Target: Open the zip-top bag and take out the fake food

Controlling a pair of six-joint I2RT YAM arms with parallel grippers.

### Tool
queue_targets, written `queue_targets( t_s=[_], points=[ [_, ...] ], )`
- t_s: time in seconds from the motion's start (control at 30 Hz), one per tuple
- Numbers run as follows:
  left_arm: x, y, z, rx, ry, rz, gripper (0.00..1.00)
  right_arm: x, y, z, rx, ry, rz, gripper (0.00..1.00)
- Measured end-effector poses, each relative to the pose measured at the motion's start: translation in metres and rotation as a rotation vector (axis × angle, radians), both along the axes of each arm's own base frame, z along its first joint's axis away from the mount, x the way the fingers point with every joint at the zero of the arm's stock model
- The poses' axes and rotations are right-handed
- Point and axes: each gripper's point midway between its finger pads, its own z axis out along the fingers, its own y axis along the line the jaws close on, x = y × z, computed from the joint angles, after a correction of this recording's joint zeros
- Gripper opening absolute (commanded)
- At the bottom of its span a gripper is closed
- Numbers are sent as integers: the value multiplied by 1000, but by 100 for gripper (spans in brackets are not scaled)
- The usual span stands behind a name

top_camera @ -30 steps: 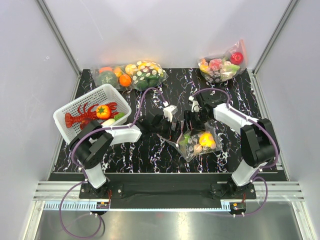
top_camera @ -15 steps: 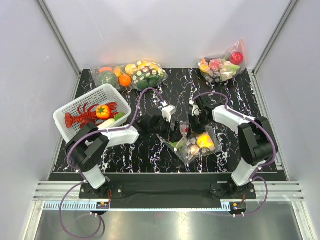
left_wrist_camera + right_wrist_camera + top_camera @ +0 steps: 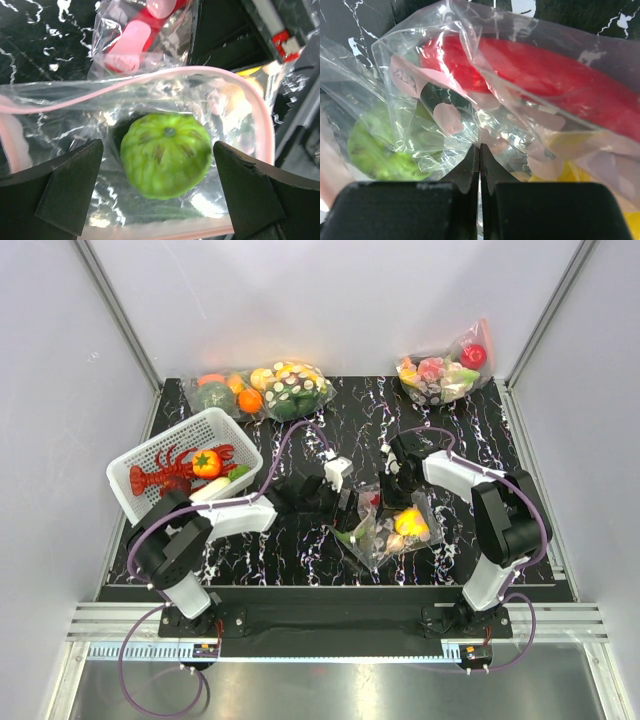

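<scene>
The left gripper [image 3: 158, 150], jaws spread wide, has drawn back slightly. The zip-top bag [image 3: 60, 115] now gapes directly ahead, with green fake food [image 3: 165, 167] between its fingers. The right gripper [image 3: 480, 150] stays pinched on the bag's film, so extraction can probably begin.

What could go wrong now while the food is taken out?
1. The right hand pinches only a thin fold of the bag; the film may slip free.
2. The left hand is open on both sides of the green fruit, with film close by; closing could catch plastic too.
</scene>
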Motion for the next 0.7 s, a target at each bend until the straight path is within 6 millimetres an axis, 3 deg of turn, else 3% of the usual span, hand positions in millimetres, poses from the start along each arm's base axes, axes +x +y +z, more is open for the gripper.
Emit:
queue_targets(
  t_s=[0.3,0.5,0.63,0.7],
  points=[
    [-11,10,-8,117,-62,-39,99,0,0,-1,-1,6,-7,0],
    [-20,5,-16,152,-72,-70,95,0,0,-1,0,9,-12,0],
    [-20,2,-21,162,-68,-79,54,0,1,-1,0,10,-15,0],
    [-20,2,-21,161,-67,-79,45,0,0,-1,-1,10,-17,0]
  ],
)
